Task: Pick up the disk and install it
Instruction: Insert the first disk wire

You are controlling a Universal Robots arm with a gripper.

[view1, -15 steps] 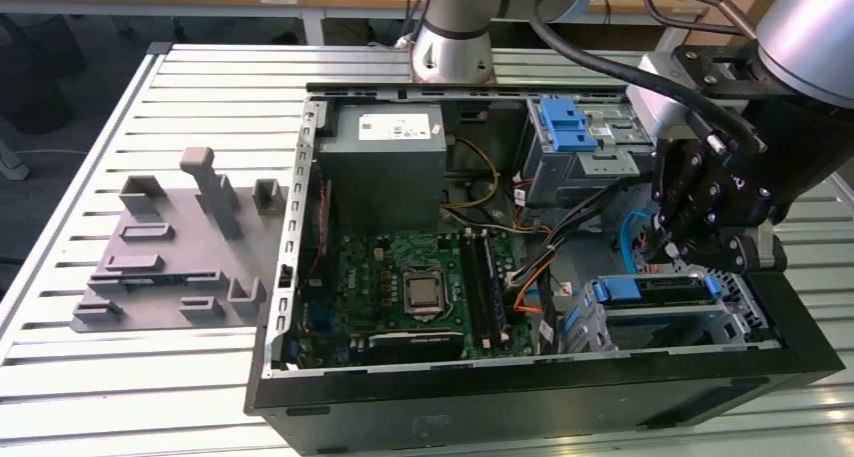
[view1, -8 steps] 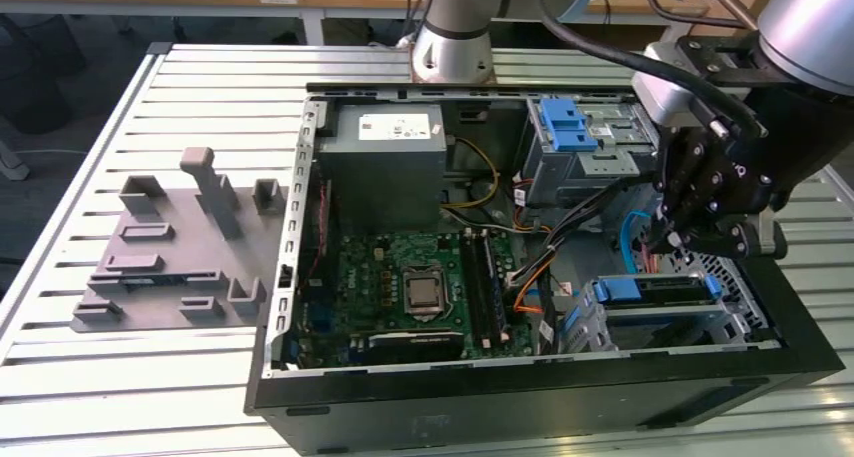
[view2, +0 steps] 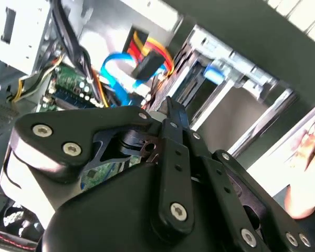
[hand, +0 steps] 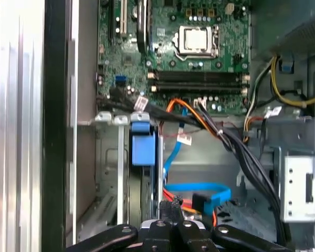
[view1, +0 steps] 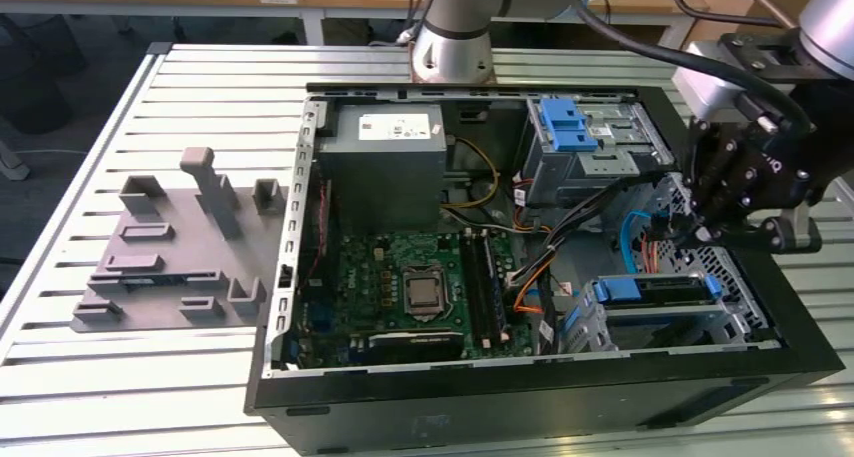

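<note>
The computer case (view1: 534,382) lies open on the slatted worktop (view1: 134,377). Its motherboard (view1: 400,277) sits in the middle and the grey power supply (view1: 387,167) at the far side. A grey moulded fixture (view1: 174,267) rests on the worktop well to the exterior view's left of the case.

The pincer (view1: 697,235) hangs inside the case at the exterior view's right, over the drive cage (view1: 727,322). It is near the loose orange and blue cables. It is shut; nothing shows as held in it.

The disk (view1: 650,289) is in the near right drive cage, just below the pincer. Its blue carrier frame faces the motherboard. In the first wrist view the disk (hand: 143,147) stands edge-on between the cage rails, and a blue data cable (hand: 199,190) curls beside it, apparently unplugged.

By my reading the pick-up is over and the work is at the installing stage, with the disk in its bay or close to seated. Any further move calls for a straight path along the rails and for keeping clear of the cable bundle beside the cage.
</note>
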